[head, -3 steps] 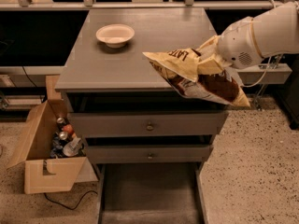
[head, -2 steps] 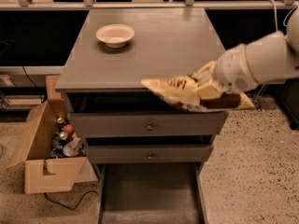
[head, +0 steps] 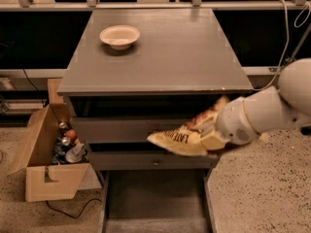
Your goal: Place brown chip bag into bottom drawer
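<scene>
The brown chip bag (head: 187, 136) hangs in the air in front of the cabinet's upper drawers, tan end pointing left. My gripper (head: 212, 139) is shut on the bag's right half, with the white arm (head: 272, 111) reaching in from the right. The bottom drawer (head: 153, 198) stands pulled open below the bag, its flat grey floor showing. The bag is above the drawer's right half, not touching it.
A cream bowl (head: 119, 36) sits on the cabinet top (head: 170, 57) at the back left. An open cardboard box (head: 51, 157) with cans and bottles stands on the floor left of the cabinet. A cable lies under it. Speckled floor lies to the right.
My gripper has carried the chip bag down from the cabinet top's right edge to the front of the drawers, lower and a little left.
</scene>
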